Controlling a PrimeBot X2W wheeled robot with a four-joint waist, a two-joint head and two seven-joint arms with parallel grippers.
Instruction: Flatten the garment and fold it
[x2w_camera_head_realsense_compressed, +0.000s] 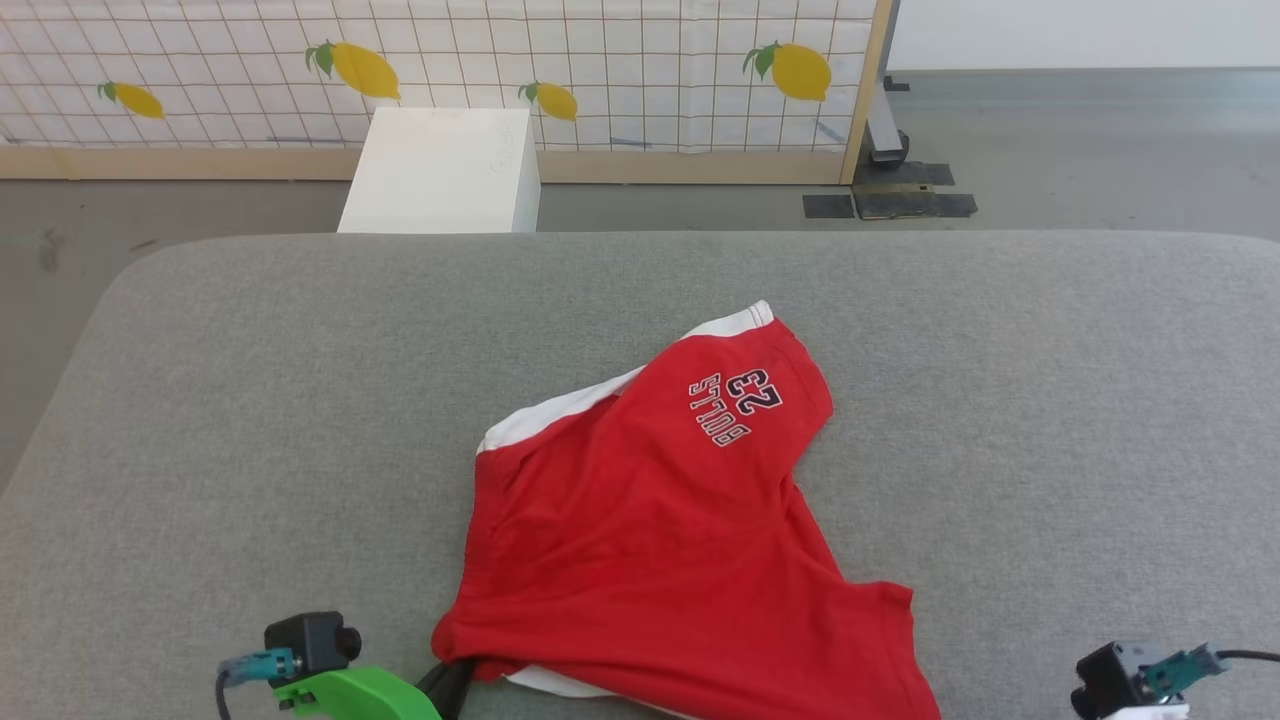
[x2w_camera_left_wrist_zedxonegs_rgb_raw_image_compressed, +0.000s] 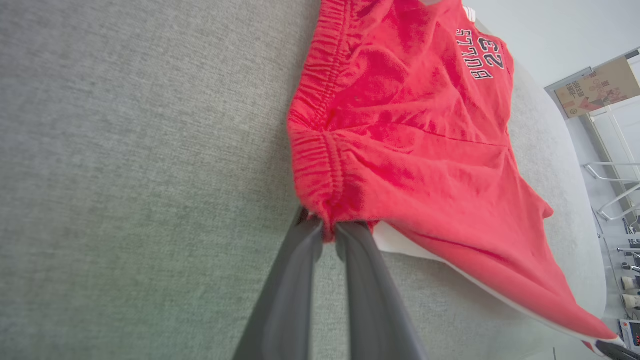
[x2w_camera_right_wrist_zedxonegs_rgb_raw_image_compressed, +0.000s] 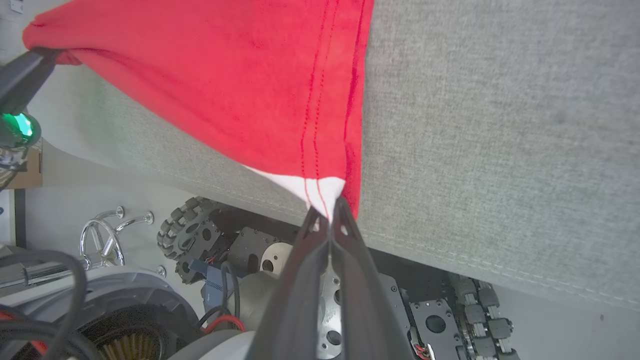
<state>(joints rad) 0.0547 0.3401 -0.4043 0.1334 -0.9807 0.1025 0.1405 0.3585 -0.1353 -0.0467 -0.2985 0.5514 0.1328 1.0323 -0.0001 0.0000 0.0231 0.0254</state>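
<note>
The garment (x2w_camera_head_realsense_compressed: 660, 520), red shorts with white trim and "BULLS 23" lettering, lies spread on the grey cushion, its near edge stretched along the front. My left gripper (x2w_camera_left_wrist_zedxonegs_rgb_raw_image_compressed: 327, 227) is shut on the gathered waistband corner of the garment (x2w_camera_left_wrist_zedxonegs_rgb_raw_image_compressed: 400, 140); in the head view its fingers (x2w_camera_head_realsense_compressed: 450, 685) reach under the garment's near left corner. My right gripper (x2w_camera_right_wrist_zedxonegs_rgb_raw_image_compressed: 330, 212) is shut on the white-trimmed hem corner of the garment (x2w_camera_right_wrist_zedxonegs_rgb_raw_image_compressed: 240, 85), just past the cushion's front edge. The left gripper's dark fingers (x2w_camera_right_wrist_zedxonegs_rgb_raw_image_compressed: 22, 75) also hold the far corner in the right wrist view.
The grey cushion (x2w_camera_head_realsense_compressed: 250, 400) spans the head view, with bare room on both sides of the garment. Behind it stand a white box (x2w_camera_head_realsense_compressed: 440, 170) and a lemon-print panel (x2w_camera_head_realsense_compressed: 600, 70). Below the cushion's front edge my wheeled base (x2w_camera_right_wrist_zedxonegs_rgb_raw_image_compressed: 210, 235) shows.
</note>
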